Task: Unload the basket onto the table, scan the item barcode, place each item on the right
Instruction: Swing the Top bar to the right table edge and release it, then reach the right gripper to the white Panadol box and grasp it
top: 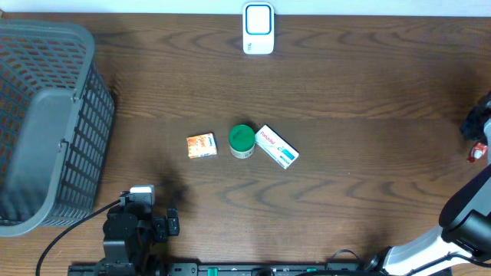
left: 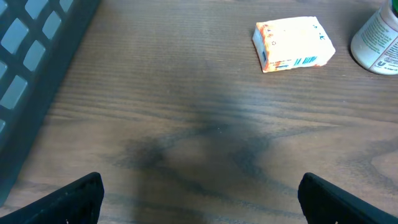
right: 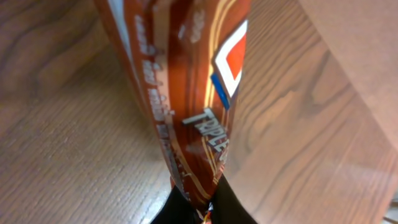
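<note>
A glossy brown and red snack packet (right: 186,93) fills the right wrist view, hanging over the wood table. My right gripper (right: 200,208) is shut on its lower end, and a red bit of the packet (top: 477,152) shows at the table's far right edge. The white barcode scanner (top: 258,28) stands at the far middle edge. My left gripper (left: 199,205) is open and holds nothing, low over the table near the front left (top: 142,222). An orange box (left: 292,43) lies ahead of it.
An orange box (top: 202,145), a green-lidded jar (top: 242,141) and a white medicine box (top: 277,146) lie in a row mid-table. A grey plastic basket (top: 46,123) stands at the left edge.
</note>
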